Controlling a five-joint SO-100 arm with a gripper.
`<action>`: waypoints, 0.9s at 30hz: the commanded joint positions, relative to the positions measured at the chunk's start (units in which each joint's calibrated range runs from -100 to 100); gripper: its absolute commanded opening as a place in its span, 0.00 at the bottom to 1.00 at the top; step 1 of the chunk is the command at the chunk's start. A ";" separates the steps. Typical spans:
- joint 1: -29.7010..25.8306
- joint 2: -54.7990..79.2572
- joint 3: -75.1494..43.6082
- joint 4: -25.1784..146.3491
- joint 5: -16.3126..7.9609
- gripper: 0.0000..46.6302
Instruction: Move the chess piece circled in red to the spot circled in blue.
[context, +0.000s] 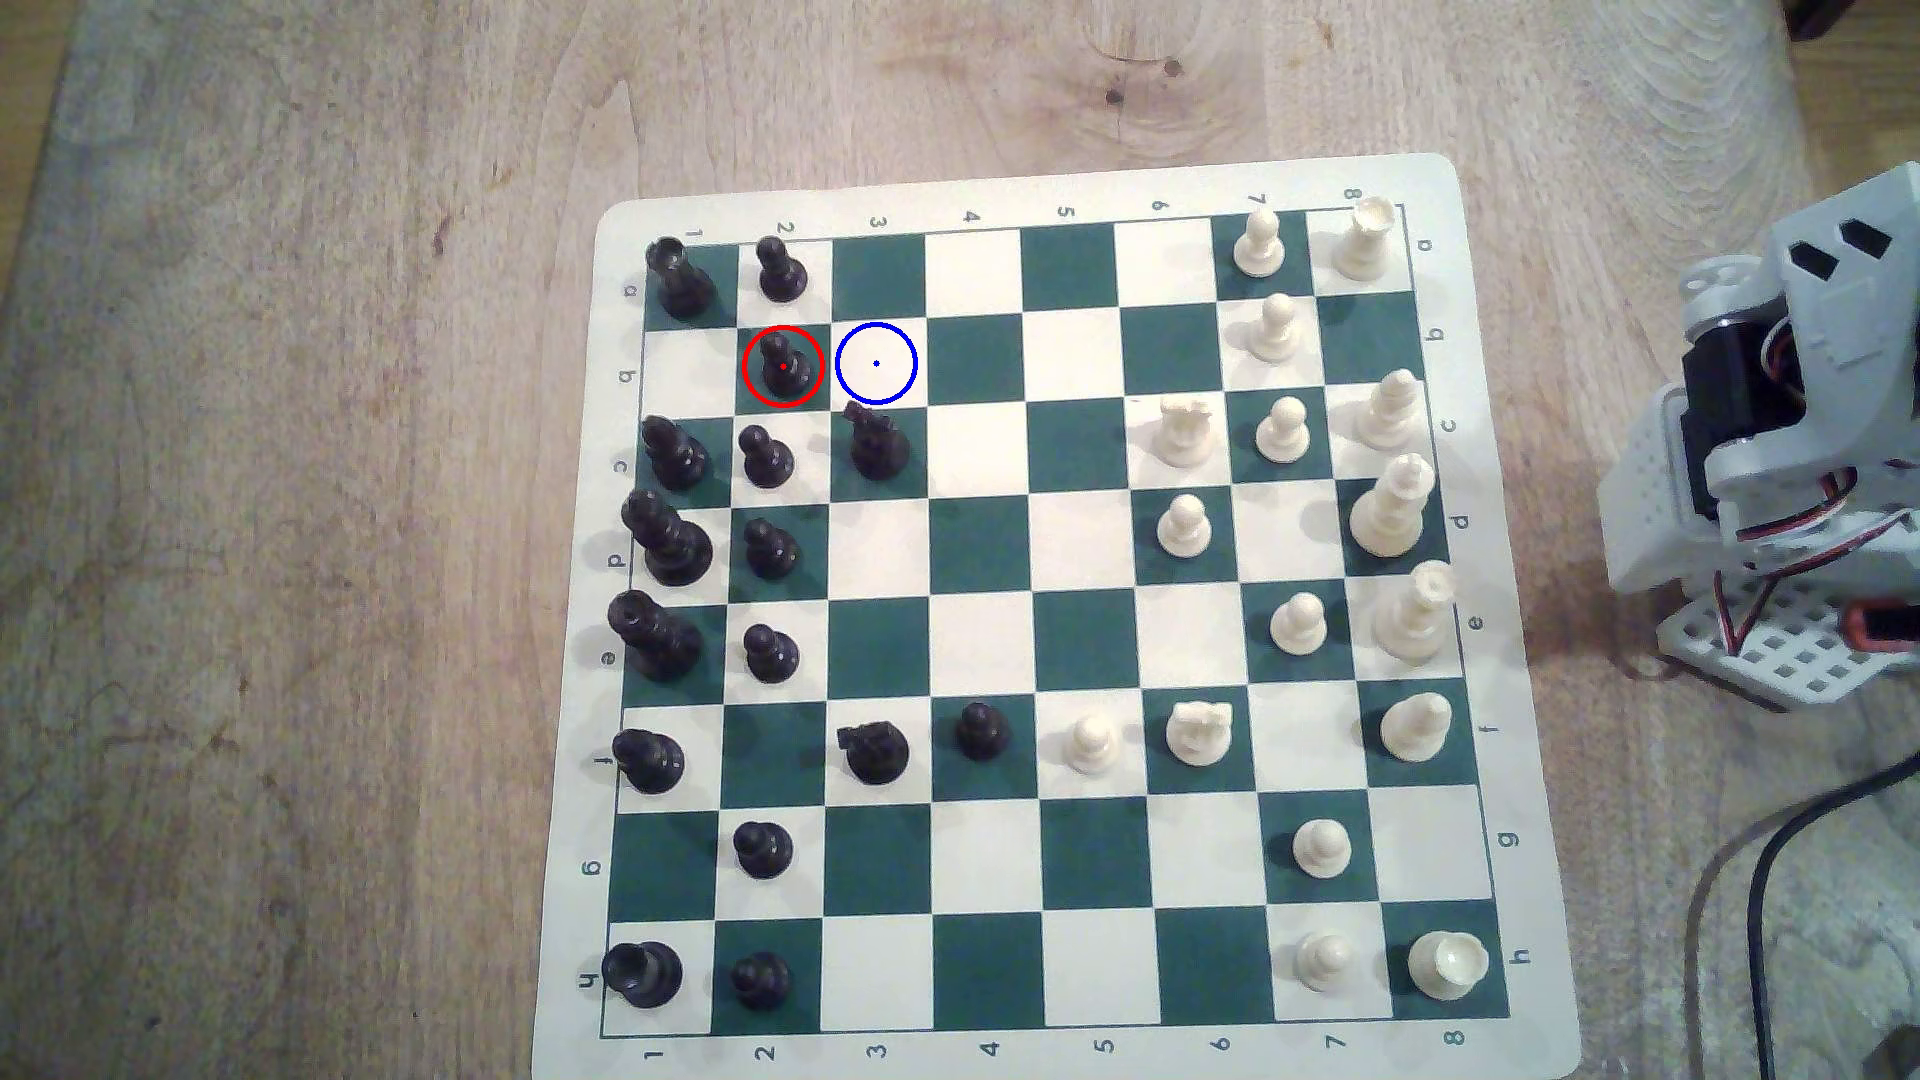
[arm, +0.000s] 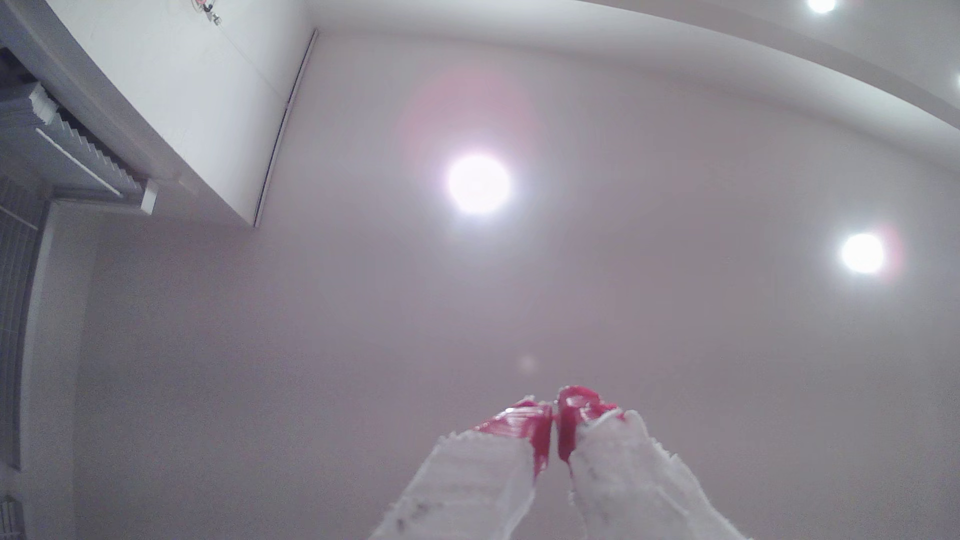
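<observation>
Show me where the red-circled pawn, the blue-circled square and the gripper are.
pawn (context: 782, 366), exterior view, on its round head.
square (context: 891, 382), exterior view, on bare white surface inside the blue ring.
gripper (arm: 554, 406), wrist view, between its red fingertips.

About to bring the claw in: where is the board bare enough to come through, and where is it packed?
Bare: the middle files between the black pawn and white knight. The blue-ringed spot is free, but crowded by the circled pawn and black knight.
</observation>
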 joint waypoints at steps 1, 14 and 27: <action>5.33 -0.20 -0.19 4.37 0.10 0.00; 9.48 -0.28 -18.68 61.62 -0.15 0.00; 10.03 22.21 -34.82 95.77 -0.34 0.00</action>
